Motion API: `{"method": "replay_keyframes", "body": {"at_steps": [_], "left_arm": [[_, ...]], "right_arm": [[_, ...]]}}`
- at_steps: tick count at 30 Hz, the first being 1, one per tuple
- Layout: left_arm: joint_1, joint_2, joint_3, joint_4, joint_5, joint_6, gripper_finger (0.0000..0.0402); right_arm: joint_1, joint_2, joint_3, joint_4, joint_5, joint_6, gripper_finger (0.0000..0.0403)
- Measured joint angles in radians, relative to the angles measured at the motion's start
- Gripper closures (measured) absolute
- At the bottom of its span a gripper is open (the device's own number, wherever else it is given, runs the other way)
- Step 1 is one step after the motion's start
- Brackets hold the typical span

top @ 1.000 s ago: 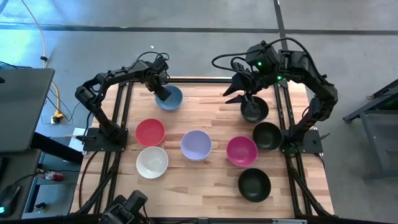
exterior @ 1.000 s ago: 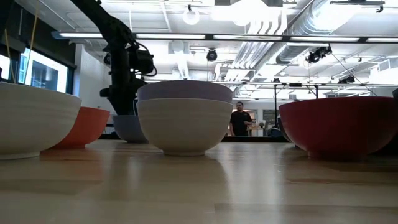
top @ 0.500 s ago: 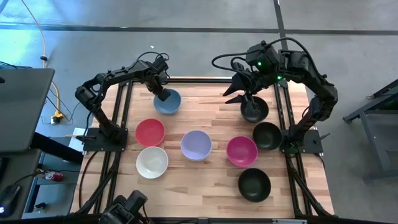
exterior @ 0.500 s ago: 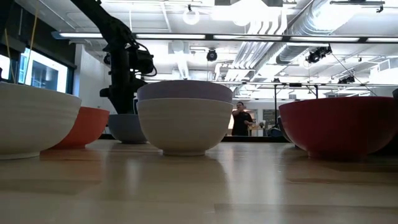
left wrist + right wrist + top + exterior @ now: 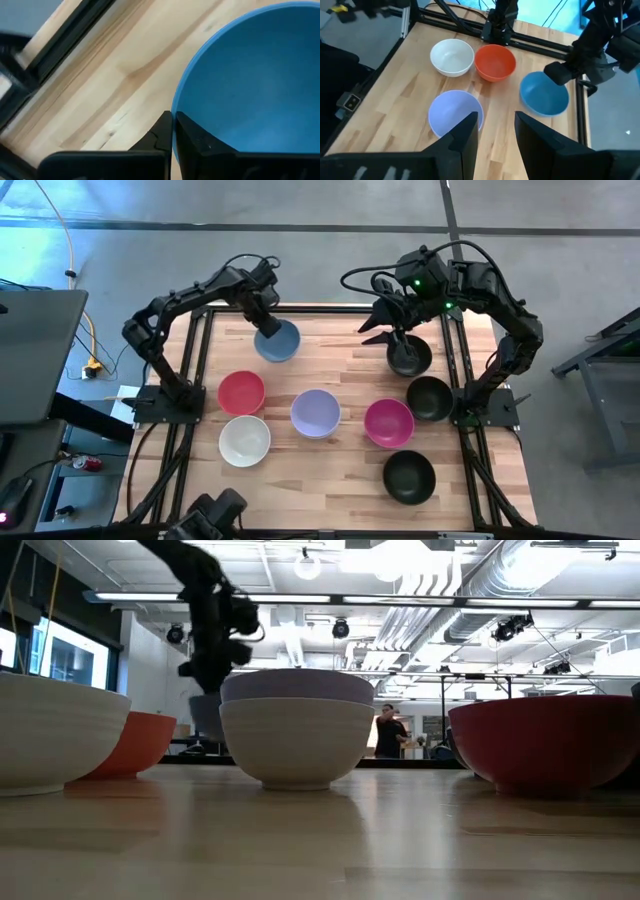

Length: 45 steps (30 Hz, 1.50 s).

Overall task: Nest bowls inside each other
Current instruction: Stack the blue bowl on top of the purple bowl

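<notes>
High view: the left tool [image 5: 268,323] is clenched on the rim of the blue bowl [image 5: 279,341] at the far-left part of the counter [image 5: 340,480]; the low view shows this bowl clear of the surface; step in hand: carrying it to a receiving bowl. Next move calls for centring it over a neighbour, such as the red bowl [image 5: 241,392], before release. The right tool [image 5: 392,327] hangs released over a black bowl [image 5: 409,357].

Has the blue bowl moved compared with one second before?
Yes. The blue bowl, held by the left gripper, shifted slightly right toward the table's middle and is lifted.
</notes>
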Motion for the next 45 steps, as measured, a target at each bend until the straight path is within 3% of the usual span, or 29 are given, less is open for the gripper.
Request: {"method": "replay_keyframes", "body": {"at_steps": [11,20,29,35,45], "left_arm": [[-0.223,0.0,0.184,-0.023,0.051,0.037,0.0402],[-0.375,0.0,0.209,-0.016,0.039,0.061,0.0401],[-0.473,0.0,0.209,0.01,0.046,0.03,0.0401],[-0.547,0.0,0.21,0.051,0.101,0.02,0.0401],[-0.608,0.01,0.213,0.052,0.104,-0.016,0.0401]], "right_arm": [[-0.001,-0.068,0.0,0.039,0.012,-0.104,0.0282],[0.0,-0.237,0.001,0.045,-0.148,-0.091,0.0282],[0.0,-0.337,0.001,0.04,-0.104,0.002,0.0282],[0.0,-0.344,0.001,0.018,-0.063,0.01,0.0282],[0.0,-0.33,-0.044,0.024,-0.064,-0.006,0.0282]]}}
